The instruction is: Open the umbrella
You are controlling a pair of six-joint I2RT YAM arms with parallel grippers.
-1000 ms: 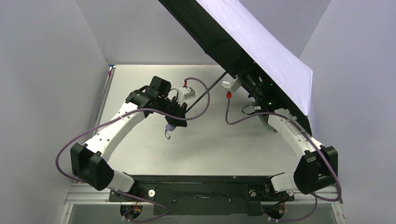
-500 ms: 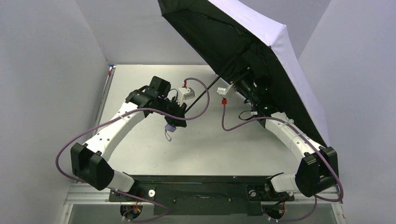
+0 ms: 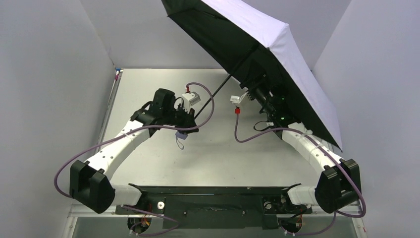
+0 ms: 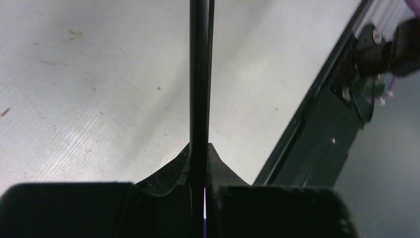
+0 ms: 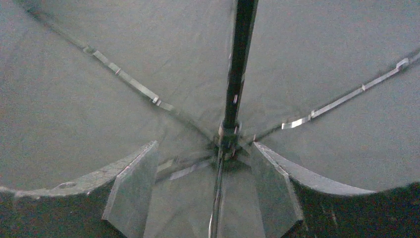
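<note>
Showing more underside than second ago: pale lavender folding umbrella, black-lined canopy edge now lower. Left gripper clamped tight on thin black shaft; right gripper jaws wide, empty.

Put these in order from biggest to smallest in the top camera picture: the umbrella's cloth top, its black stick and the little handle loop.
1. Cloth top: by far the biggest. It also seems closest to the camera, which makes it look bigger still.
2. Black stick: long but thin.
3. Handle loop: tiny.
</note>
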